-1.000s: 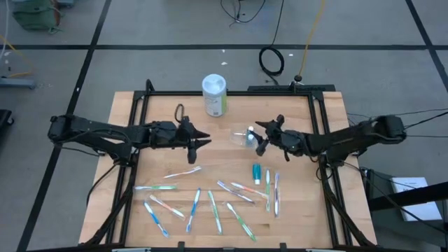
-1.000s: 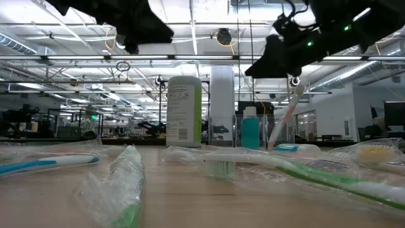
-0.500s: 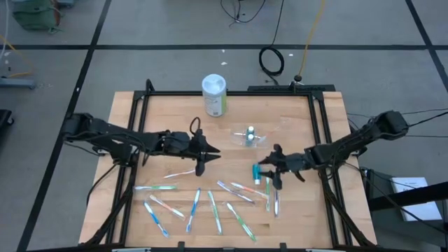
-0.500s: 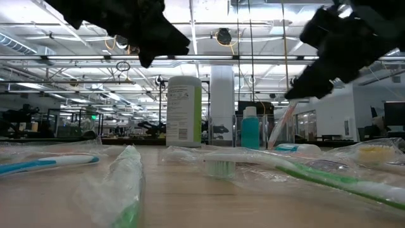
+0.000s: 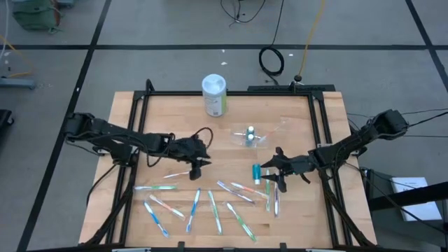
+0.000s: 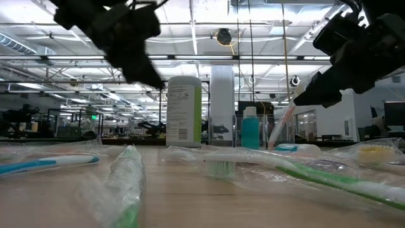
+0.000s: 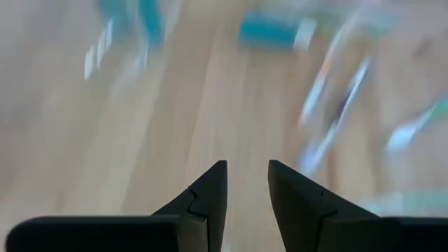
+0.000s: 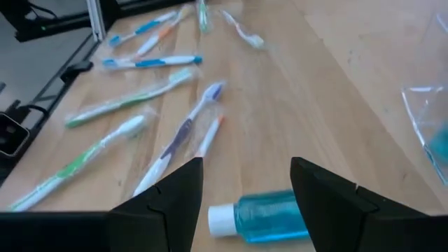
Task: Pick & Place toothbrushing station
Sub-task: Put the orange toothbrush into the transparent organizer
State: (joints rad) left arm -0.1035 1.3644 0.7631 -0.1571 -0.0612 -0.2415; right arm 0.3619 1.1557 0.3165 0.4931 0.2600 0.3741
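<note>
The left wrist view is smeared with motion blur: coloured streaks on the desk cannot be told apart as toothbrushes or tubes. In the right wrist view a mouthwash bottle is partly hidden behind the fingers, and a clear cup is cut off by the picture's edge.

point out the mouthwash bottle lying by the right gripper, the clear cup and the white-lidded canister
mouthwash bottle (image 8: 269, 215), right wrist view, teal body
clear cup (image 5: 249, 137), high view, its middle
canister (image 5: 214, 85), high view, white lid
</note>
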